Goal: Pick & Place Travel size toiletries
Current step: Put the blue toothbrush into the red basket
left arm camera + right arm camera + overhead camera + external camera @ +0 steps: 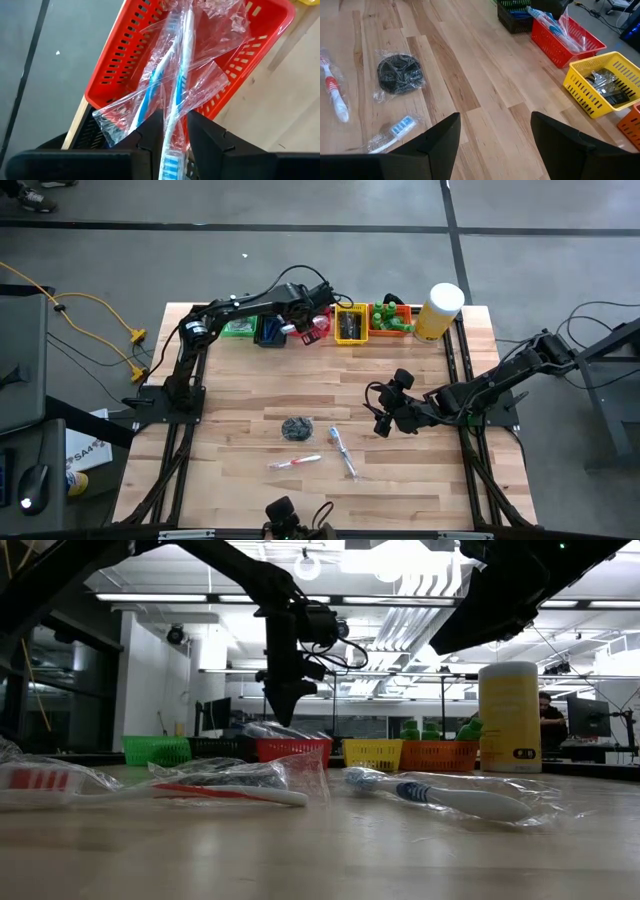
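While left tool [175, 131] pinches clear-wrapped blue-and-white toothbrush [179, 75] above red slotted plastic bin [120, 55] at counter's far edge, we judge the step is release: lower until wrapper sits inside walls, then spread fingers. Mid-counter we see wrapped dark round disc [297, 427], red-and-white toothbrush [295, 463], blue-and-white toothbrush [342, 450] still loose. Right tool [495, 140] hovers nearby, fingers spread, empty.

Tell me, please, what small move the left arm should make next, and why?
Probably open its jaws and let go. The left gripper is shut on a wrapped blue toothbrush and holds it over the red bin, where another wrapped toothbrush already lies, so a release should drop it inside. The right gripper waits open at mid-table.
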You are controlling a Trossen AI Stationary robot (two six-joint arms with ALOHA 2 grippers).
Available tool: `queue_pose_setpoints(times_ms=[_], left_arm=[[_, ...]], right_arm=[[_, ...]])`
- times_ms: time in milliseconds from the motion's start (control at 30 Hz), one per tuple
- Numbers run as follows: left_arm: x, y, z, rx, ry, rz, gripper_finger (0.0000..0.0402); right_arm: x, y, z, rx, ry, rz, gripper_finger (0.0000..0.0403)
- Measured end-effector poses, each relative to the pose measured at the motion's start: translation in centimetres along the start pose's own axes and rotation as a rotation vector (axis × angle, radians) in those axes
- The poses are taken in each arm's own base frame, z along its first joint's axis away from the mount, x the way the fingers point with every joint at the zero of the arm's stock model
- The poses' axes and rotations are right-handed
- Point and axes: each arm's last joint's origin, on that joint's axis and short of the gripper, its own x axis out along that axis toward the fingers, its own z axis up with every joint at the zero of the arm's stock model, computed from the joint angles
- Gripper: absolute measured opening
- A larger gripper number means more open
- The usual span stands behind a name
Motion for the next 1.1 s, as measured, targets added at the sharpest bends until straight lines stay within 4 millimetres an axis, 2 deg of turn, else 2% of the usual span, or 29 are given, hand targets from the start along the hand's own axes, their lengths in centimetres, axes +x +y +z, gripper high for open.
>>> queue_pose_setpoints(times_ms=[167, 400, 500, 700, 900, 1100], left_arm=[[-0.3, -0.2, 0.1, -0.003, 0.002, 0.001, 0.0089], [-3.1, 0.5, 0.8, -0.013, -0.007, -0.006, 0.0093], [-4.1, 0.7, 1.2, -0.02, -0.028, -0.049, 0.011], [-4.1, 0.8, 1.2, -0.052, -0.025, -0.023, 0.0165], [-4.5, 0.4, 0.5, -0.046, 0.033, -0.045, 0.0175], [-6.2, -1.6, -1.4, 0.029, 0.179, -0.053, 0.0175]], right_arm=[[0.0, 0.0, 0.0, 0.0, 0.0, 0.0, 0.0236], [0.0, 0.0, 0.0, -0.002, 0.003, 0.0, 0.0236], [0.0, 0.0, 0.0, -0.003, 0.003, 0.0, 0.0236], [0.0, -0.1, -0.3, 0.006, 0.022, -0.01, 0.0236], [0.0, -0.2, -0.5, 0.015, 0.037, -0.017, 0.0236], [-0.3, 0.1, -0.9, 0.016, 0.063, 0.0, 0.0236]])
